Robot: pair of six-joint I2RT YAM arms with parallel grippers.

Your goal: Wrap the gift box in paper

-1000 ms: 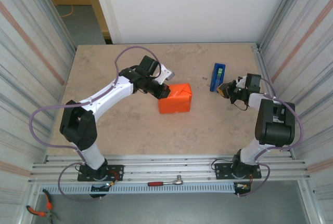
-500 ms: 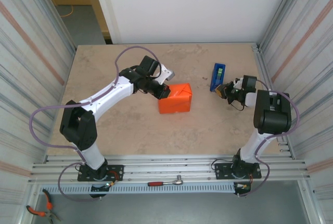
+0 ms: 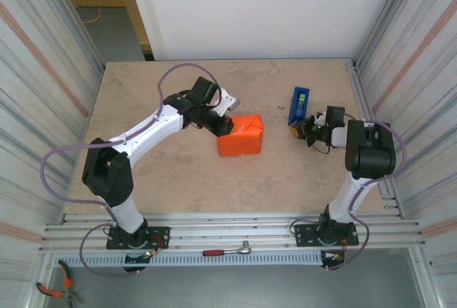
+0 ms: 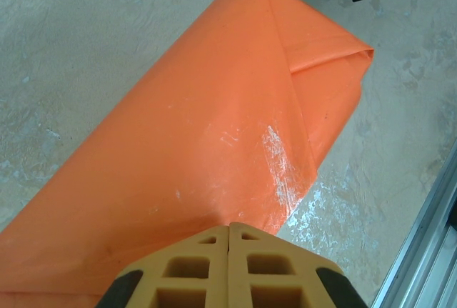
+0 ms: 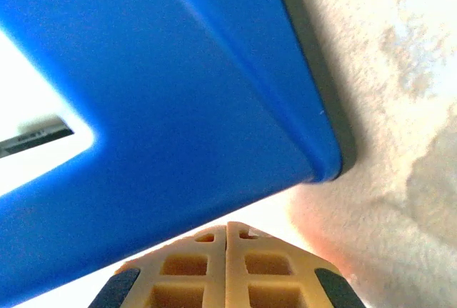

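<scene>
The orange paper is folded into a block-shaped parcel at the table's middle, with a diagonal fold on its end. The gift box is hidden under it. My left gripper is shut, and its tips rest against the parcel's upper left side with nothing between the jaws. My right gripper is shut too. It lies low on the table, its tips just short of the blue tape dispenser, whose near end fills the right wrist view.
The blue tape dispenser stands right of the parcel. Ribbed metal walls close in both sides of the table. A ratchet wrench lies on the front rail and pliers sit at the bottom left.
My right gripper has come down to the table and slightly left, closer to the near end of the tape dispenser. The left arm and the parcel have stayed put.
</scene>
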